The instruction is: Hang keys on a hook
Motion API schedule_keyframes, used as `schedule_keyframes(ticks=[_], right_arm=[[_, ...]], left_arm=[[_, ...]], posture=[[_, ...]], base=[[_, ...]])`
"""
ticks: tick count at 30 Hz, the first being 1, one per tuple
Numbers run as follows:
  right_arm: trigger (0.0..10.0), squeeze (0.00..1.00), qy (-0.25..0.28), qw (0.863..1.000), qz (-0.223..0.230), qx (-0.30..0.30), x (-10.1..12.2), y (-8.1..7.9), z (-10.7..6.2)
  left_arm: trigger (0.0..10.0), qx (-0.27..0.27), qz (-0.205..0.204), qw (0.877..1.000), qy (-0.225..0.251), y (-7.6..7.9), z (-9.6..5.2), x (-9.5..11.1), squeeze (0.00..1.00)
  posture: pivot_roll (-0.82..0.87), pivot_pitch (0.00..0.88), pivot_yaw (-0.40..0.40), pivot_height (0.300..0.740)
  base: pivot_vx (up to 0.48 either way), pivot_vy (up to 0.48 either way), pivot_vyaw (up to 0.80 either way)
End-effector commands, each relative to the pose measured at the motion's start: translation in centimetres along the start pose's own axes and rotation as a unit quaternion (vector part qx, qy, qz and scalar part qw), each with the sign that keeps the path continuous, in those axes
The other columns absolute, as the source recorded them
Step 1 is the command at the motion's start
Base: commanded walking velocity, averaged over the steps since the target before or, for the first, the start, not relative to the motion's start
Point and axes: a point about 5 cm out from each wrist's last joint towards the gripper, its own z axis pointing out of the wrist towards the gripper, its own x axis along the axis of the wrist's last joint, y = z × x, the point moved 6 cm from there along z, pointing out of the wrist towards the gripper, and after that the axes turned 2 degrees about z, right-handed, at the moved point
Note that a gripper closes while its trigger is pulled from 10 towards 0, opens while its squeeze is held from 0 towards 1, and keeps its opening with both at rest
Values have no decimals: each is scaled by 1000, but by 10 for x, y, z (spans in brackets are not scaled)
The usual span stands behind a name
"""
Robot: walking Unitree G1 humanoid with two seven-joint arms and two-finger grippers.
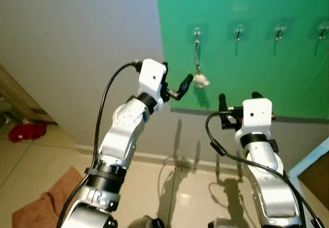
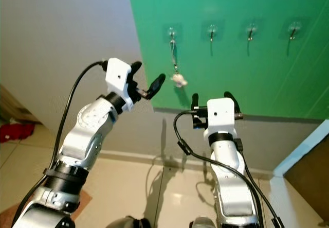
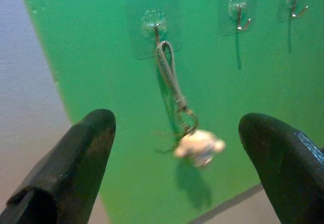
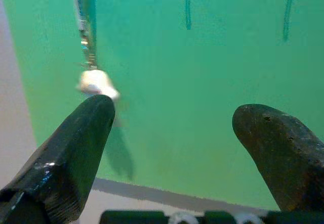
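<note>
Already hanging from the leftmost hook point(image 3: 154, 23) on the green wall point(image 1: 267, 73), keys point(image 3: 195, 145) looking light, small and free-swinging, best pinched at the cord loop; left gripper point(image 3: 177, 163) and right gripper point(image 4: 174, 148) both released, holding nothing.

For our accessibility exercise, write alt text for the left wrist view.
A keychain with a small pale charm hangs from the leftmost hook on a green wall panel, framed by the open left gripper. Two more hooks sit along the same row.
</note>
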Motion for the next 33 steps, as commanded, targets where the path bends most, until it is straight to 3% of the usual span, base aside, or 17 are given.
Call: schedule_keyframes(ticks=[1, 33], right_arm=[[10000, 141, 5, 1000, 11, 9, 3, -4, 2], [10000, 141, 6, 1000, 11, 12, 3, -4, 2]], left_arm=[[10000, 2, 21, 1000, -3, -4, -6, 1, 0], [10000, 3, 33, 999, -7, -3, -10, 1, 0]], posture=[[-141, 27, 117, 740], [-140, 26, 115, 740]], base=[[0, 0, 0], [0, 0, 0]])
